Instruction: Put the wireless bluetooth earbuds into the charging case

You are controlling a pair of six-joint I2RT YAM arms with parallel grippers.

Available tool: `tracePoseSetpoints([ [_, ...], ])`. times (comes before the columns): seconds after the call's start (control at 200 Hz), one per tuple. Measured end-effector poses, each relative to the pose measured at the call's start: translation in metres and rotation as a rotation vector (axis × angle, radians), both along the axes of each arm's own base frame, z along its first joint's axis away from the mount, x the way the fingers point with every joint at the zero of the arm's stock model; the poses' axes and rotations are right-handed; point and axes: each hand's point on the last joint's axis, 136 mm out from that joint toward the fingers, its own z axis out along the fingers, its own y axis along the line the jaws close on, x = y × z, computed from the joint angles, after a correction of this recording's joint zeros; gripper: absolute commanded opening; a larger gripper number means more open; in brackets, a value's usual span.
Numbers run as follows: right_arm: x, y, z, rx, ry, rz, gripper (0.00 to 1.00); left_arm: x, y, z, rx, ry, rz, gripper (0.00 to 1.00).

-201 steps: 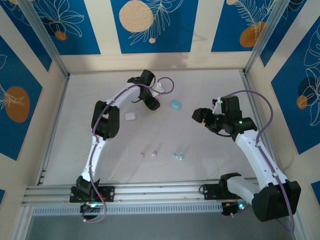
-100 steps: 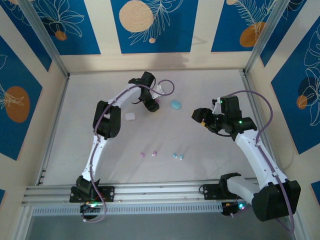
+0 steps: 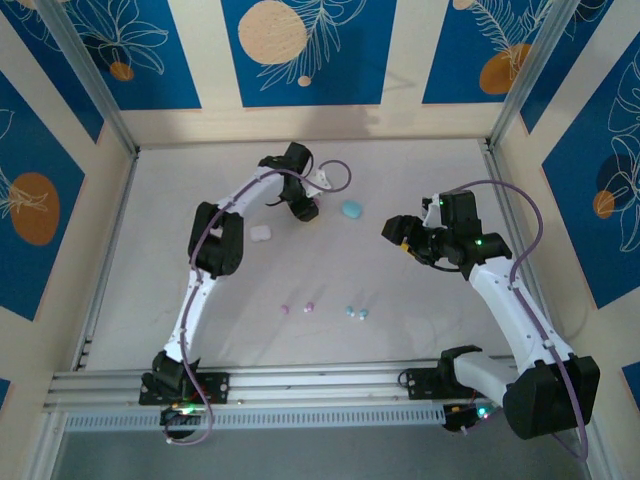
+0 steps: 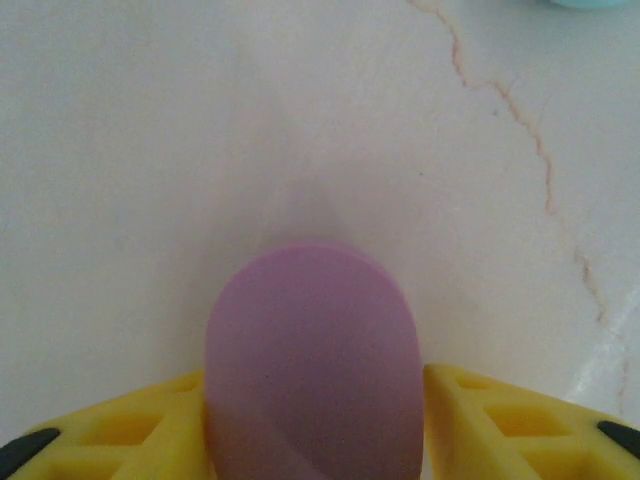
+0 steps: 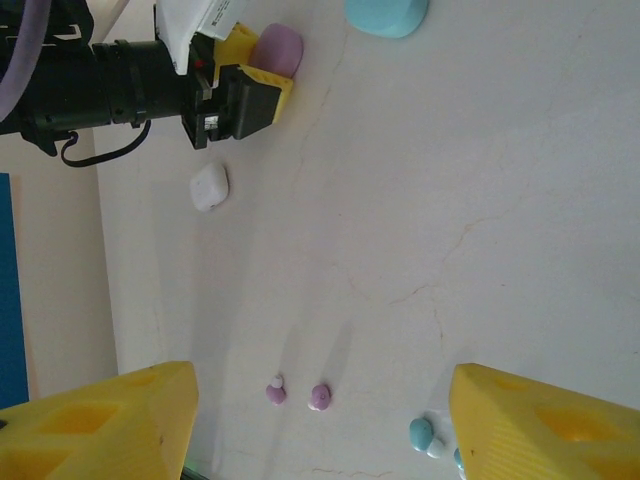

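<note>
Blue leaf-print walls ring a pale worktop (image 3: 420, 165). At its far side the left claw (image 3: 304, 207) looks clenched on the pink case (image 4: 312, 360), fingers against both flanks. The right claw (image 3: 397, 232) hangs released and empty. Pink earbuds (image 3: 310, 305) and teal earbuds (image 3: 351, 311) lie loose nearer the arms, well apart from the teal case (image 3: 351, 209) and white case (image 3: 260, 233). Securing the pink case seems the step in hand; next it likely needs steadying and opening so the pink pair can go in.
</note>
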Motion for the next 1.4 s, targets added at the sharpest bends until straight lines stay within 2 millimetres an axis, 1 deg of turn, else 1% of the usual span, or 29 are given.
tracePoseSetpoints([
  [0.065, 0.0, 0.001, 0.0, 0.0, 0.0, 0.002, 0.68, -0.001, 0.0, 0.0, 0.002, 0.002, -0.005, 0.37],
  [0.22, -0.001, 0.0, -0.003, -0.001, 0.003, 0.002, 0.68, -0.006, -0.002, 0.001, -0.013, 0.023, -0.016, 0.3],
  [0.32, 0.0, 0.001, -0.006, 0.0, 0.01, 0.0, 0.68, -0.021, -0.004, 0.005, -0.04, 0.062, -0.029, 0.29],
  [0.39, 0.001, 0.001, -0.011, -0.001, 0.017, -0.001, 0.67, -0.04, -0.002, 0.012, -0.065, 0.094, -0.036, 0.27],
  [0.43, 0.002, 0.001, -0.014, 0.002, 0.024, -0.001, 0.67, -0.051, -0.002, 0.02, -0.085, 0.102, -0.042, 0.27],
  [0.495, 0.003, 0.001, -0.019, 0.011, 0.035, -0.001, 0.65, -0.071, -0.003, 0.038, -0.135, 0.097, -0.057, 0.25],
  [0.575, 0.004, 0.001, -0.023, 0.026, 0.044, 0.002, 0.62, -0.094, -0.006, 0.07, -0.224, 0.061, -0.08, 0.24],
  [0.655, 0.006, 0.005, -0.022, 0.056, 0.042, 0.018, 0.6, -0.114, -0.01, 0.103, -0.323, 0.006, -0.111, 0.22],
  [0.715, 0.008, 0.012, -0.018, 0.09, 0.026, 0.051, 0.58, -0.131, -0.014, 0.126, -0.404, -0.04, -0.141, 0.22],
  [0.8, 0.01, 0.022, -0.011, 0.143, 0.009, 0.102, 0.56, -0.152, -0.016, 0.15, -0.496, -0.101, -0.184, 0.21],
  [0.845, 0.009, 0.03, -0.008, 0.17, 0.011, 0.135, 0.54, -0.163, -0.018, 0.159, -0.531, -0.125, -0.203, 0.21],
  [0.95, 0.011, 0.05, 0.005, 0.218, 0.019, 0.214, 0.54, -0.183, -0.023, 0.175, -0.577, -0.169, -0.237, 0.21],
  [1.075, 0.011, 0.081, 0.036, 0.247, -0.027, 0.324, 0.55, -0.201, -0.033, 0.196, -0.605, -0.212, -0.287, 0.21],
  [1.195, 0.004, 0.109, 0.068, 0.265, -0.082, 0.417, 0.56, -0.214, -0.038, 0.211, -0.619, -0.245, -0.32, 0.21],
  [1.251, 0.003, 0.118, 0.077, 0.27, -0.095, 0.446, 0.56, -0.217, -0.038, 0.216, -0.621, -0.257, -0.324, 0.21],
  [1.321, 0.004, 0.126, 0.08, 0.268, -0.093, 0.466, 0.55, -0.218, -0.036, 0.218, -0.617, -0.272, -0.32, 0.21],
  [1.401, 0.004, 0.131, 0.074, 0.26, -0.066, 0.479, 0.54, -0.218, -0.034, 0.215, -0.606, -0.274, -0.311, 0.21],
])
